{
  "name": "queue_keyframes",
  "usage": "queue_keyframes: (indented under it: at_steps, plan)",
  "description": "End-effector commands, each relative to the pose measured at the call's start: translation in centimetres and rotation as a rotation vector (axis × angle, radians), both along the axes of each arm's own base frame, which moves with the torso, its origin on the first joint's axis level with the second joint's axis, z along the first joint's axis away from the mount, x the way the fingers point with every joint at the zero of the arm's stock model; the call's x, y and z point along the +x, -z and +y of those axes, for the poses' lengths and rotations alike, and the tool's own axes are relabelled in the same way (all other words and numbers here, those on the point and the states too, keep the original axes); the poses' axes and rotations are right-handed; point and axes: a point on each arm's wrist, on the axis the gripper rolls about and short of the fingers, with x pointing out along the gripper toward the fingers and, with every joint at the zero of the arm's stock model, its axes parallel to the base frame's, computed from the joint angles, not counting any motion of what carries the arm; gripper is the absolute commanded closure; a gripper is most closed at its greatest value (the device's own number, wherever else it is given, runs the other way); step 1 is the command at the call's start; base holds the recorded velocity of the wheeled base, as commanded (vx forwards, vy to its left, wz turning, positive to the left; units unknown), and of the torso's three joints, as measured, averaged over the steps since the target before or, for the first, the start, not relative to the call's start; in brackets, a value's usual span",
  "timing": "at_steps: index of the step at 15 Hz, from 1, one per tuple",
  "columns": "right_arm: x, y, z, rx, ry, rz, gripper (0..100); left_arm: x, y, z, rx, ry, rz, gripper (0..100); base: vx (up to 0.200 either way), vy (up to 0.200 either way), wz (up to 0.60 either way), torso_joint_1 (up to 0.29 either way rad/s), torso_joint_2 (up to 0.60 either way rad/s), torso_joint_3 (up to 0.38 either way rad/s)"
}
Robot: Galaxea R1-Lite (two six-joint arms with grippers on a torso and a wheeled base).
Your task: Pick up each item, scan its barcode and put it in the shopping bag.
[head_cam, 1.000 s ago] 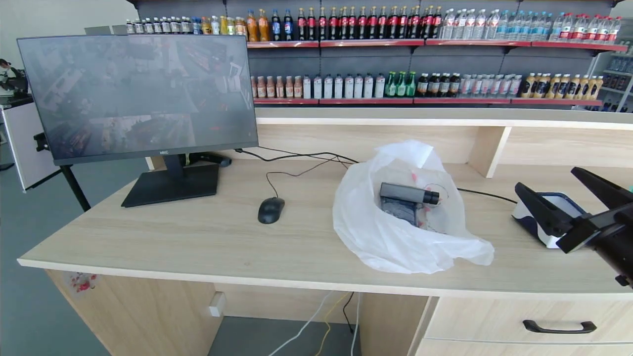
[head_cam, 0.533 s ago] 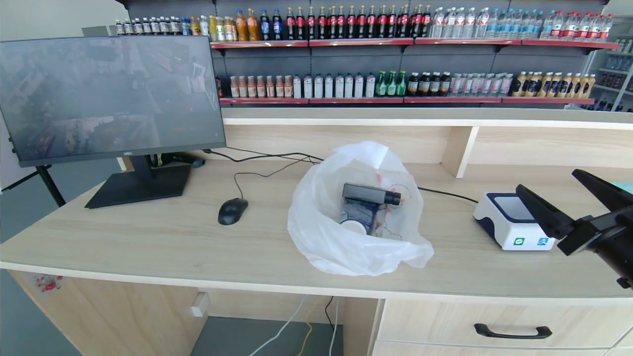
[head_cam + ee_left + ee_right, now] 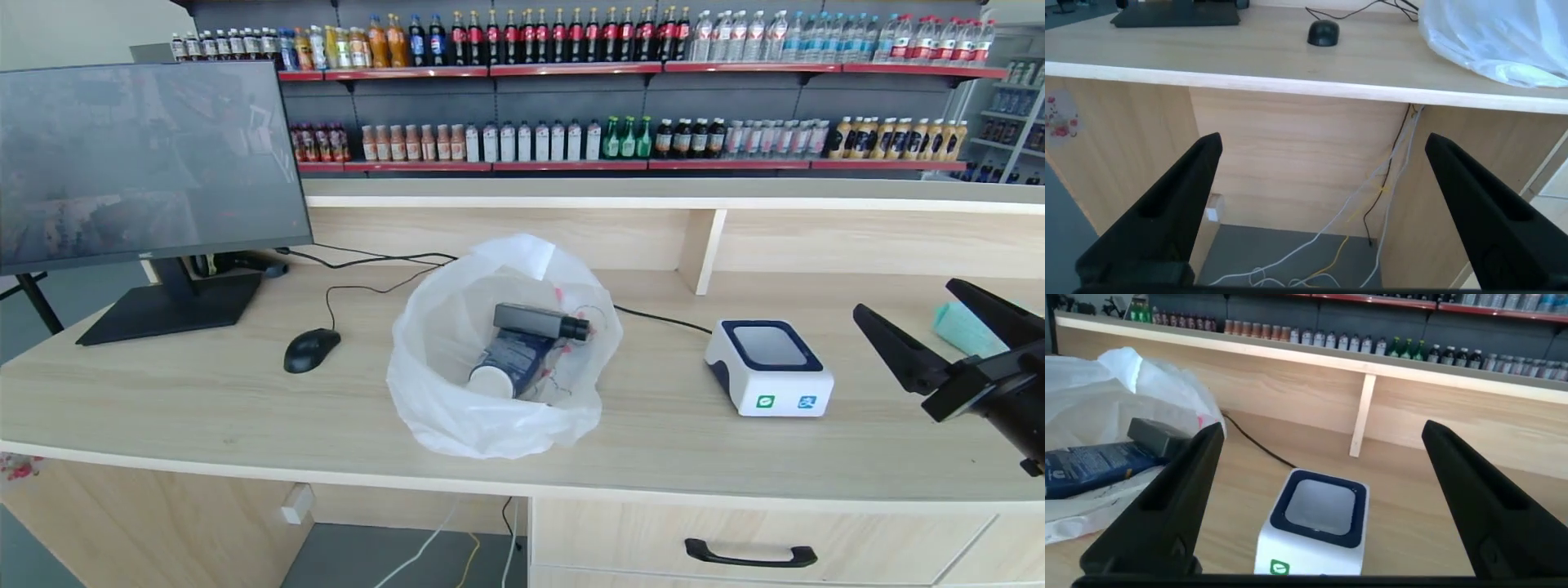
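No word or number can be read anywhere; only marks show. The scanner [image 3: 769, 367] carries two small square icons side by side on its front face, a green one [image 3: 765, 402] and a blue one [image 3: 807, 402], their white symbols too small to make out; the monitor [image 3: 147, 163] has a tiny pale logo [image 3: 146, 256] on its lower bezel, illegible; the blue packet [image 3: 513, 359] inside the shopping bag [image 3: 433, 384] bears white print that cannot be read; the bottles [image 3: 522, 140] on the shelves [image 3: 571, 166] behind wear coloured labels, none legible; a small flowered sticker [image 3: 1061, 117] sits on the side panel below the surface [image 3: 1249, 69], with no lettering that can be told.
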Motion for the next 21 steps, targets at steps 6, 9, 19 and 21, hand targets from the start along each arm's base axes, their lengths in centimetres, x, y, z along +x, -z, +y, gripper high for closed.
queue_keyframes:
  at_steps: [6,9,19,21]
  plan:
    - [0.2,0.0,0.0,-0.001,0.000,0.002,0,0.0,0.0,0.0,0.000,0.000,-0.001,0,0.000,-0.200,0.00,0.002,0.00,0.001]
    - [0.5,0.2,0.0,-0.002,0.000,0.011,0,0.0,0.0,0.0,0.000,0.000,-0.001,0,0.000,-0.200,0.00,0.004,0.01,-0.002]
    - [1.3,0.5,-0.1,-0.003,0.008,0.029,0,0.0,0.0,0.0,-0.007,-0.003,-0.001,0,0.000,-0.200,0.00,0.004,0.00,0.003]
    - [1.6,0.7,0.0,-0.004,0.008,0.042,0,0.0,0.0,0.0,-0.010,-0.002,-0.001,0,0.000,-0.200,0.00,0.000,0.00,0.002]
